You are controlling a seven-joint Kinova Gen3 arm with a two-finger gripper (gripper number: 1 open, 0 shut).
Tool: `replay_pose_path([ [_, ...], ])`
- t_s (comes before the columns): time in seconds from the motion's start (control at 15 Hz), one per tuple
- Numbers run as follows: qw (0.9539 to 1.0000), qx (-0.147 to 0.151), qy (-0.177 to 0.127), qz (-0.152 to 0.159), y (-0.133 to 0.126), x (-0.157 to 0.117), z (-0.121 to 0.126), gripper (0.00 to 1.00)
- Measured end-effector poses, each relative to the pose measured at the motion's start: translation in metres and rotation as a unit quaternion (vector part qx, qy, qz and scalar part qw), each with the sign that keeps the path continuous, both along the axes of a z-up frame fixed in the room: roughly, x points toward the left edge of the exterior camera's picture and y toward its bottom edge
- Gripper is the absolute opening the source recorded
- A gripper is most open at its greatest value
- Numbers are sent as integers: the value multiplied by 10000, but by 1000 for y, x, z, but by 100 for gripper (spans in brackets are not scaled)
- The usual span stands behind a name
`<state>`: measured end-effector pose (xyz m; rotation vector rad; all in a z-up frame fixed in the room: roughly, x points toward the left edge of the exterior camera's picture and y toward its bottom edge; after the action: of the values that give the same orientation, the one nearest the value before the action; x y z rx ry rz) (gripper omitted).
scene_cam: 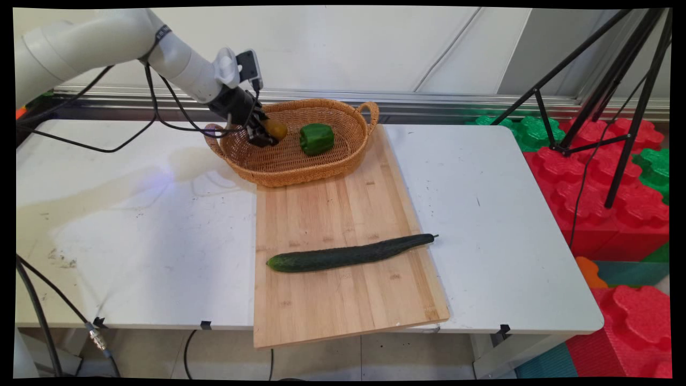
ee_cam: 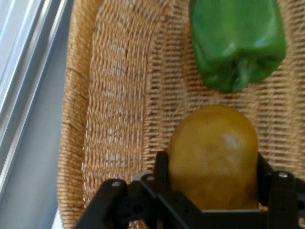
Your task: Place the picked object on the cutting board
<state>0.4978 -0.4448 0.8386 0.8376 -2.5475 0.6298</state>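
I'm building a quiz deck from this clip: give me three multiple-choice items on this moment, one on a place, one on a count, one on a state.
1. Where does the cucumber lie?
A. in the basket
B. on the cutting board
C. on the floor

2. How many vegetables are within the basket?
A. two
B. none
C. four

3. What is the gripper doing?
A. hanging open over the cucumber
B. shut on the potato
C. gripping the basket's handle

Key: 1 B, the cucumber rests across the board's near half. 2 A, only the green pepper and the potato are there. 3 B, the hand view shows a finger on each side of the potato.
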Motion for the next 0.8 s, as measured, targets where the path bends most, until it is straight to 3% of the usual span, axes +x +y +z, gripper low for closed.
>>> replay_pose_path([
  [0.4, 9989, -148, 452, -20, 20, 3, 37, 0],
  [0.8, 9943, -125, 1028, -263, 47, 4, 74, 0],
])
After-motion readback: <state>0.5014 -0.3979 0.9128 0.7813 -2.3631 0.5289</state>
